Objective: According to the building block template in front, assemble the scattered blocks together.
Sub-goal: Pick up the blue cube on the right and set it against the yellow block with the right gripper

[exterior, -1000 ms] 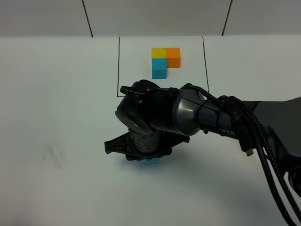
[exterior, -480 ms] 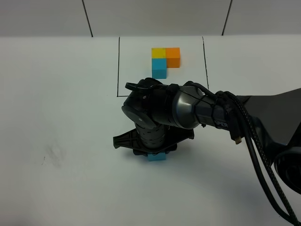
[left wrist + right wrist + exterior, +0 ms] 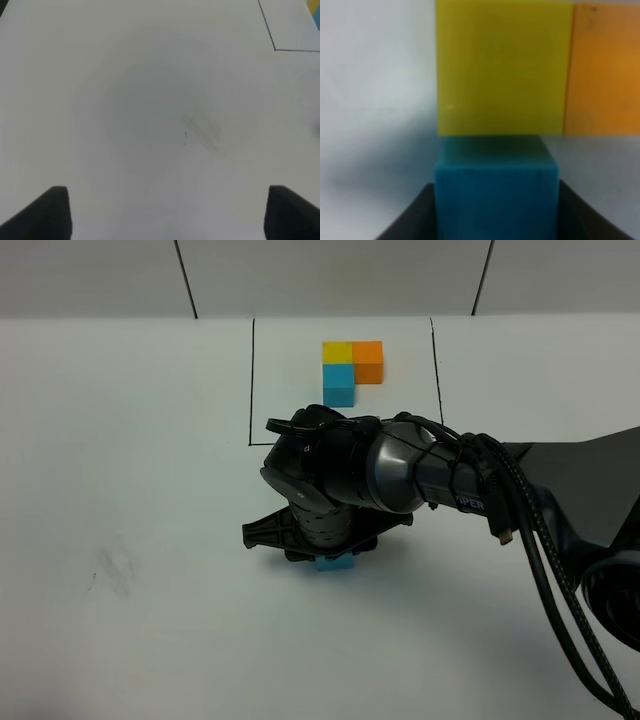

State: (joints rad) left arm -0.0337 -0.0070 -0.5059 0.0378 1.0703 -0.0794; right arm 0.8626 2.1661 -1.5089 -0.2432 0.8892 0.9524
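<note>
**Sky-blue cube gripped beside its two companions**

The right gripper is seen closed on the sky-blue cube, with a dark finger at each side of it. In the right wrist view this cube is set against the near face of the yellow cube, and the orange cube is joined to the yellow one's side. From the exterior high camera only a sliver of the sky-blue cube is shown beneath the right arm, near the middle of the desk; the yellow and orange cubes are hidden by the arm there.

The building block template is found towards the far edge of the desk, inside a thin black drawn frame, well apart from the gripped cube.

The left gripper is held with its jaws wide apart over bare desk surface, nothing being between them. A corner of the black frame is caught in its view.
</note>
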